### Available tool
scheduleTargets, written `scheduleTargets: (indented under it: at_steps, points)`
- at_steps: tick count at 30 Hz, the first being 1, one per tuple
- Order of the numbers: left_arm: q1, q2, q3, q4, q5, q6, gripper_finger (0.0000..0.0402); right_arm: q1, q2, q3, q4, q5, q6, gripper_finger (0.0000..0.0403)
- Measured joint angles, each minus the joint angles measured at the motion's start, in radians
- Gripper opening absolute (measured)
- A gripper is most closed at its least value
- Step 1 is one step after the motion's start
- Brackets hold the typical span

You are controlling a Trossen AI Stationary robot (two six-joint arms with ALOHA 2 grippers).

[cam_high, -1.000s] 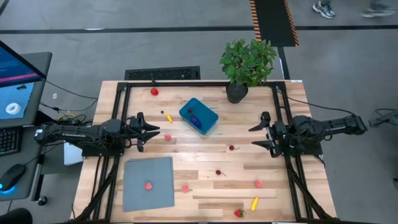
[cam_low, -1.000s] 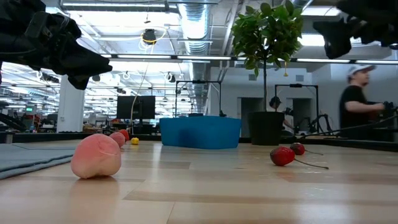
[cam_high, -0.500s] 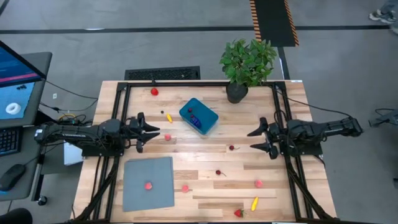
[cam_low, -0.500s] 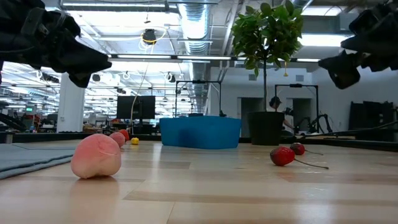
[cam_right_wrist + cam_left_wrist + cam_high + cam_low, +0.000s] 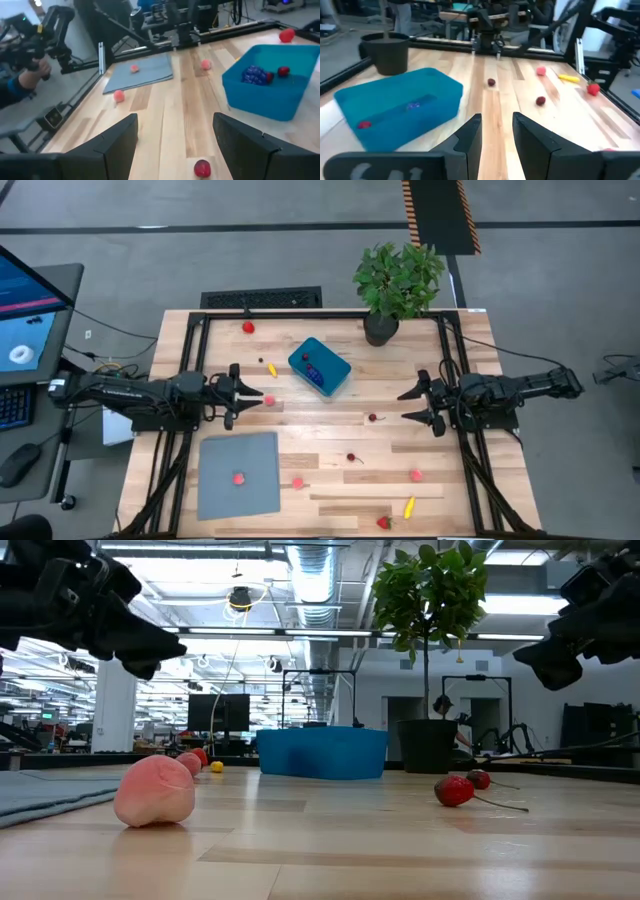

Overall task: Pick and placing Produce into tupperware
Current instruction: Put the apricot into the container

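The teal tupperware (image 5: 320, 367) stands on the table's far middle with a purple piece (image 5: 255, 75) and small red pieces in it. Produce lies loose on the wood: a pink piece (image 5: 269, 400) just in front of my left gripper (image 5: 260, 394), a yellow one (image 5: 272, 369), cherries (image 5: 373, 417), and more along the near edge (image 5: 409, 506). One red piece (image 5: 238, 477) rests on the grey sheet (image 5: 225, 500). My left gripper (image 5: 497, 132) hovers at the left side, narrowly open, with nothing between its fingers. My right gripper (image 5: 408, 404) hovers at the right side, wide open and holding nothing (image 5: 175, 120).
A potted plant (image 5: 398, 285) stands at the far right corner. A black frame (image 5: 320, 313) runs along the table's edges. A red piece (image 5: 248, 327) lies near the far rail. A person's hand (image 5: 22, 82) shows beyond the table's left side.
My right gripper has come down closer to the table and has rolled a little, still wide open. No produce has moved.
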Motion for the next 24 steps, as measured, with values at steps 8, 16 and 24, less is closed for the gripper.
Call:
scheduleTargets:
  at_steps: [8,16,24]
  points:
    - [-0.054,0.232,0.073,0.024,0.043,0.001,0.0099,0.033,0.000,0.000,0.003,-0.049,-0.057,0.0281]
    - [-0.214,0.534,0.222,0.027,-0.040,0.031,0.0099,0.048,0.000,0.000,0.003,-0.049,-0.031,0.0281]
    - [-0.339,0.833,0.421,0.024,-0.129,0.107,0.0112,0.069,0.000,0.000,0.003,-0.049,-0.031,0.0281]
